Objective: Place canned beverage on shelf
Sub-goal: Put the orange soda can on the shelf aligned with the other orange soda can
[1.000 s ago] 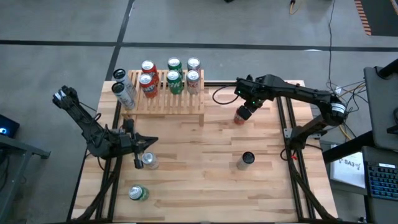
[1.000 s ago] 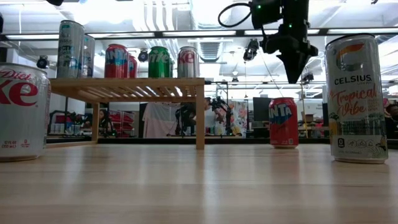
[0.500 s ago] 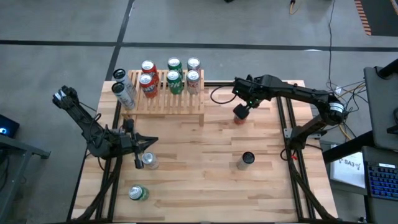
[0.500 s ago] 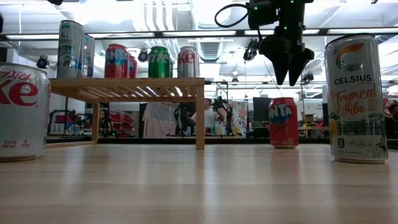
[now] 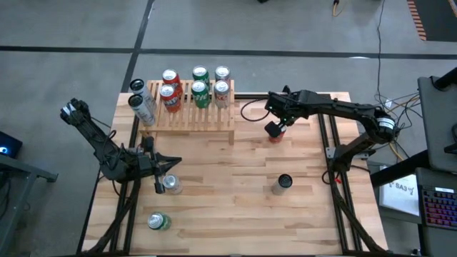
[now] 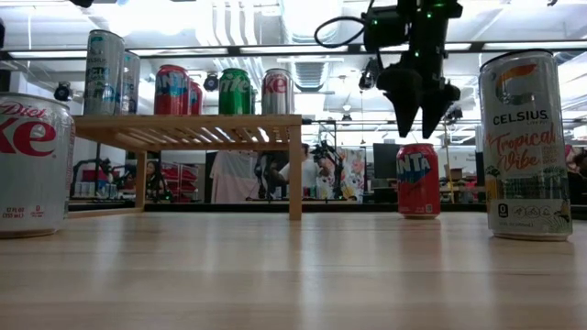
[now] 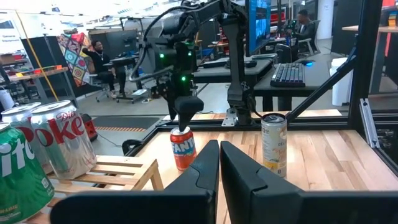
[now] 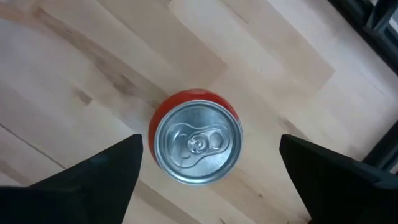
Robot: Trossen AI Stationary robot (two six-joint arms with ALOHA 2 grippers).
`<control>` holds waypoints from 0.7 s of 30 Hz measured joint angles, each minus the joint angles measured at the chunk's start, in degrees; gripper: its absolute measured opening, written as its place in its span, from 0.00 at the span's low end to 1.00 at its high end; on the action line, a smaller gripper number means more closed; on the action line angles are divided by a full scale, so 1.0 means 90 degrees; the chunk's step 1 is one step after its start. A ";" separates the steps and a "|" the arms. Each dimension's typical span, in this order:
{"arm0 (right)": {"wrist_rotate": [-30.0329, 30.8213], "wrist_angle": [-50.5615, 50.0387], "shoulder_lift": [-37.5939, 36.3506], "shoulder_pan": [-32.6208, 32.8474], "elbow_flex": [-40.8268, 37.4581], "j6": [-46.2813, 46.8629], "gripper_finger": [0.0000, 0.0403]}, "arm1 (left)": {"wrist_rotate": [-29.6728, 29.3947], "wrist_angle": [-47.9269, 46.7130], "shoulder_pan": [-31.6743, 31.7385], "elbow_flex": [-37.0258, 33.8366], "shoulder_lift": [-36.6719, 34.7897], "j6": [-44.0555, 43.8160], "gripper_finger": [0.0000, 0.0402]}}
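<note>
Right gripper [image 6: 418, 115] hangs directly above an orange soda can [image 6: 418, 180], pointing straight down with its two fingers spread wide and nothing between them. From the right wrist camera the can's silver lid [image 8: 197, 144] sits centred between the two dark fingertips [image 8: 106, 168], with clear wood showing on either side, so the fingers are not touching it. In the level view across the table, the fingertips end just above the can's rim. The can stands upright on the table [image 5: 235, 193], near the right end of the shelf [image 5: 194, 114] but off it.

The shelf is a low slatted wooden rack at the back of the table. On it stand two red cans [image 5: 170, 91], two green cans [image 5: 201, 84] and two silver cans [image 5: 222, 82], all upright. Two tall slim cans [image 5: 141, 101] stand at its left end, on the slats rather than on the table beside it.

Left gripper [image 5: 158, 165] is held high over the left side of the table with its fingers pressed together, empty. A silver can [image 5: 171, 184] stands just beside it, a green can [image 5: 158, 221] nearer the front edge, and a tall pale can [image 5: 283, 183] well apart on the right side.
</note>
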 joint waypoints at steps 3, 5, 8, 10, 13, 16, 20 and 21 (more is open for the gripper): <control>0.0002 0.0151 0.0000 0.0000 -0.0185 0.0074 0.91 | 0.0000 -0.0001 0.0000 0.0000 0.0000 0.0002 0.00; 0.0002 0.0278 0.0000 0.0000 -0.0308 0.0088 0.91 | 0.0001 0.0000 0.0000 0.0000 0.0000 0.0000 0.00; 0.0002 0.0493 0.0000 0.0000 -0.0488 0.0156 0.91 | 0.0000 -0.0005 0.0000 0.0000 0.0000 0.0000 0.00; 0.0002 0.0656 0.0000 0.0000 -0.0629 0.0171 0.91 | -0.0001 -0.0005 0.0000 0.0000 0.0000 0.0010 0.00; -0.0007 0.1000 0.0000 0.0000 -0.0877 0.0171 0.91 | 0.0000 -0.0007 0.0000 0.0000 0.0000 0.0022 0.00; -0.0164 0.1472 0.0000 0.0000 -0.1174 0.0171 0.91 | 0.0001 -0.0007 0.0000 0.0000 0.0000 0.0022 0.00; -0.0214 0.1974 0.0000 0.0000 -0.1539 0.0206 0.90 | 0.0001 -0.0005 0.0000 0.0000 0.0000 0.0022 0.00; -0.0214 0.2095 0.0000 0.0000 -0.1617 0.0225 0.89 | 0.0001 -0.0005 0.0001 0.0000 0.0000 0.0022 0.00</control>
